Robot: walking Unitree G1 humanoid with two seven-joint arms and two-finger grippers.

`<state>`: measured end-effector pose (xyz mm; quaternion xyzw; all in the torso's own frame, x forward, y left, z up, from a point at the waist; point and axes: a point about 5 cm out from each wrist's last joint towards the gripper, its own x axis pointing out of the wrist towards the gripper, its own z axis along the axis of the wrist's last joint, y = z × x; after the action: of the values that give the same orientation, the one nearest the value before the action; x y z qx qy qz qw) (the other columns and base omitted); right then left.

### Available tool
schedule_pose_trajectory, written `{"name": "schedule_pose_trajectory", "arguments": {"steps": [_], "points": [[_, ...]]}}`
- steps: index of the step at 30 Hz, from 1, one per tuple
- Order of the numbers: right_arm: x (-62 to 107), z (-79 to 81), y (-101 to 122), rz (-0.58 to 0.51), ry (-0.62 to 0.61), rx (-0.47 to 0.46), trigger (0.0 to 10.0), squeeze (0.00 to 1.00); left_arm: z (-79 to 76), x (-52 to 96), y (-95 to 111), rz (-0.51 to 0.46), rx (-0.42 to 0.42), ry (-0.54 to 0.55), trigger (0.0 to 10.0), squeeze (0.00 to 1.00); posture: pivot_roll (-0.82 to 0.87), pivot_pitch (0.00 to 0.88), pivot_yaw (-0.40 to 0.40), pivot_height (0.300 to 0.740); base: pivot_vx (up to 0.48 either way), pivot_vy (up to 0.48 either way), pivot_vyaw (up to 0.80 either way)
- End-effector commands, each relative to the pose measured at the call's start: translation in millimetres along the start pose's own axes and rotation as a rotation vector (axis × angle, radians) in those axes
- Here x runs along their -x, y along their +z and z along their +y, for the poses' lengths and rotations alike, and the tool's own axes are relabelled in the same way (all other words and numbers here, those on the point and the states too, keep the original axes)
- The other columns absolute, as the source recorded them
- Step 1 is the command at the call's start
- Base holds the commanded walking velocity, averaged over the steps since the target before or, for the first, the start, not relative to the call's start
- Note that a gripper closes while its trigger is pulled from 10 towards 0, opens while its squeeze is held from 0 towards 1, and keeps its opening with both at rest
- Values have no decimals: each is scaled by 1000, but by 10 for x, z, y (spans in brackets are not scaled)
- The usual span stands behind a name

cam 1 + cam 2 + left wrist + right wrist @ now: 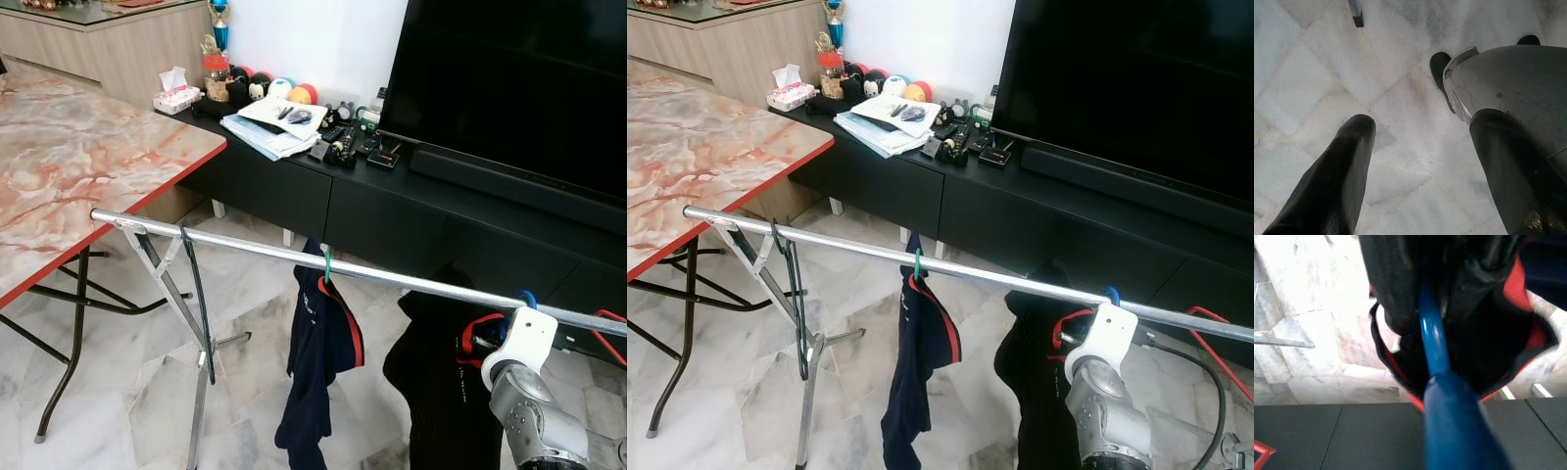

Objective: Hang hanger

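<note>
Your landmark is the long silver metal rail [294, 257] of the clothes rack. The blue plastic hanger [1434, 347], carrying a black garment with red trim [446, 382], has its hook [527, 297] at the rail, just above your right pincer's white wrist [529, 338]; whether it rests fully on the rail you cannot tell. Its shaft runs straight away from the right pincer, which appears clamped on it. Further left along the rail hangs a navy shirt on a green hanger [327, 266]. Your left pincer [1420, 166] hangs well below, fingers apart, over the marble floor [1312, 73].
</note>
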<state>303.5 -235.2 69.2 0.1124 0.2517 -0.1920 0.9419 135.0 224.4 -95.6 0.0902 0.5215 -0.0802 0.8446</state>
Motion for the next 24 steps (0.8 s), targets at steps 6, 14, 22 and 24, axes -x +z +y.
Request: {"name": "schedule_pose_trajectory", "arguments": {"steps": [6,14,22,24], "points": [[-9,7,-101,56,1,-10,0,0,-122,1,-134,59,-17,-57,10000,0,12,70,-62,740,0,0,0],[10,40,-58,1,4,-26,0,0,-120,1,-134,57,-17,-56,10000,0,12,71,-63,740,0,0,0],[199,34,57,-235,17,-5,0,0,-113,2,-132,54,-17,-51,10000,0,5,72,-65,740,0,0,0],[234,39,30,-250,28,-1,0,0,-112,2,-131,54,-19,-52,10000,0,5,73,-66,740,0,0,0]]}}
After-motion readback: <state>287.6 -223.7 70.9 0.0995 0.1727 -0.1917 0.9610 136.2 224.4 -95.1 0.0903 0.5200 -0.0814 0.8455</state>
